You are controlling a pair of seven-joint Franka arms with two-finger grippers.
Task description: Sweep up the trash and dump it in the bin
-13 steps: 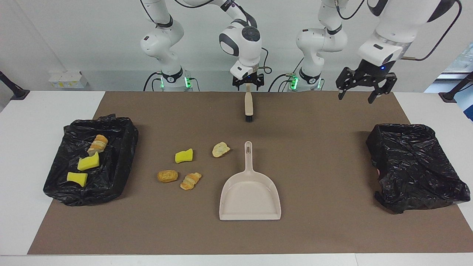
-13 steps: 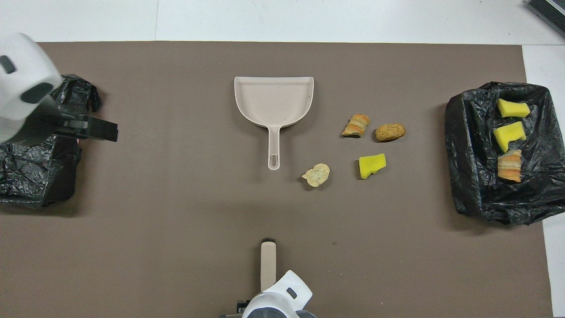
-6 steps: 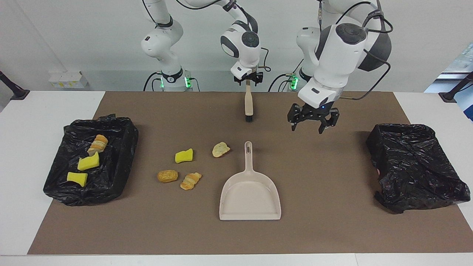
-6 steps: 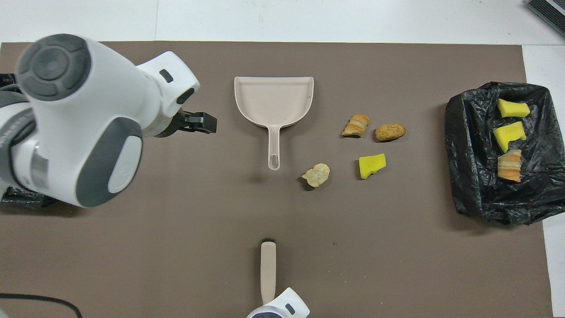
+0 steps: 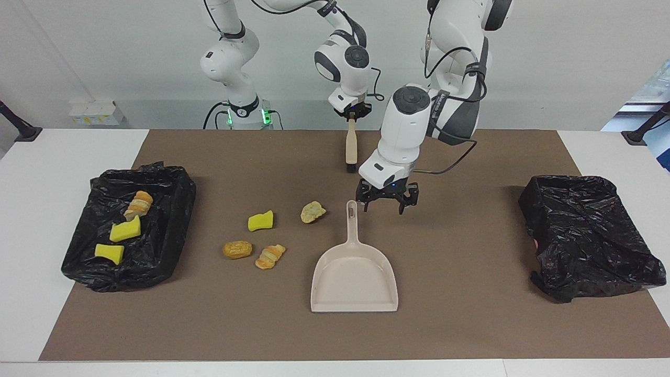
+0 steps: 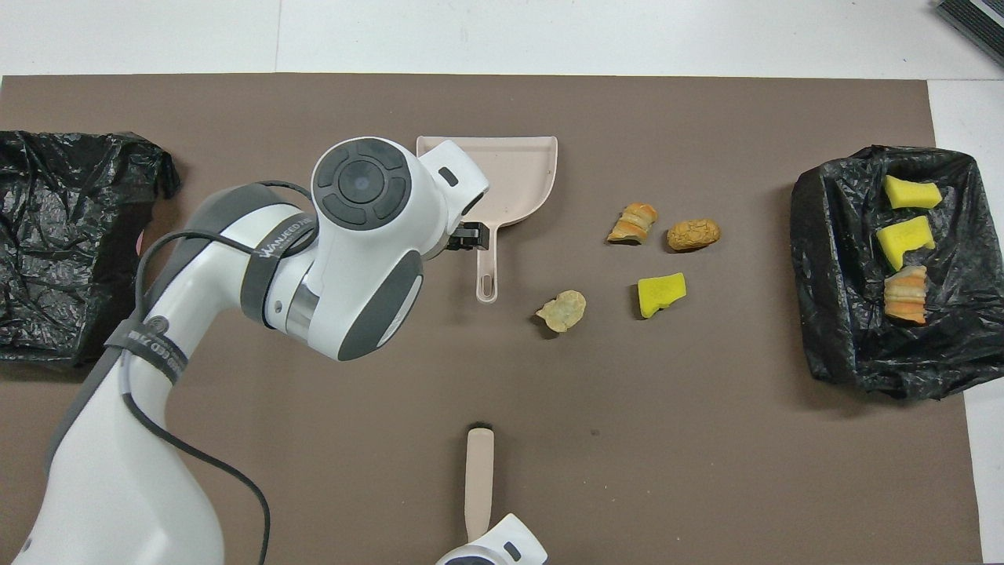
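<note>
Step in hand: the left claw (image 5: 386, 202) is still well above the desk, near the handle of the beige dustpan (image 5: 354, 274), fingers spread and empty; judged, it is about to take that handle.
Right claw: the right claw (image 5: 352, 114) is clenched on the top of the brush (image 5: 352, 147), which hangs bristles-down over the mat nearer the robots than the dustpan.
Trash on the mat: a pale crust (image 5: 312, 211), a yellow sponge (image 5: 260, 221), a bun (image 5: 237, 249) and a pastry (image 5: 270, 256), toward the right arm's end.
Trash binned: three pieces in the open bin (image 5: 172, 183).
Doing it well: centre the fingers across the handle, grip firmly, keep the pan's lip flat on the desk facing the crumbs.
</note>
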